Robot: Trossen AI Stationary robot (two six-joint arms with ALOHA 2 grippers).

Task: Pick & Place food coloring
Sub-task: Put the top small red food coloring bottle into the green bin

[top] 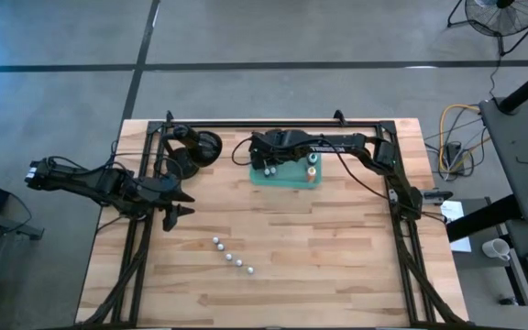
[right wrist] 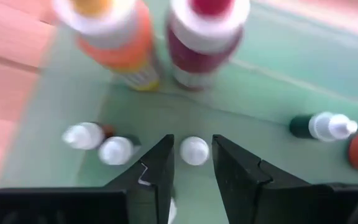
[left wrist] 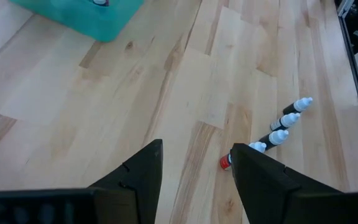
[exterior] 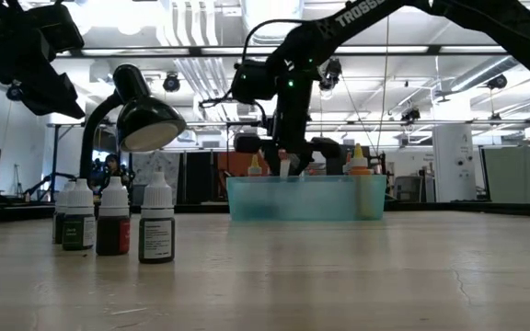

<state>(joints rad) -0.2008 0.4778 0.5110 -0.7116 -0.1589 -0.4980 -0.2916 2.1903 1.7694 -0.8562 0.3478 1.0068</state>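
Bottle, white-capped, stands in tray betw. right gripper fingers, slightly parted w/ gaps; left gripper open over worktop.

Grey concrete floor around a pale wood-plank table, crossed by dark seams. At one o'clock, a standing fan; at three o'clock, yellow coiled cable and a white mug. Seen level: a black desk lamp at ten o'clock, ceiling strip lights, ducting, dim shelving beyond.
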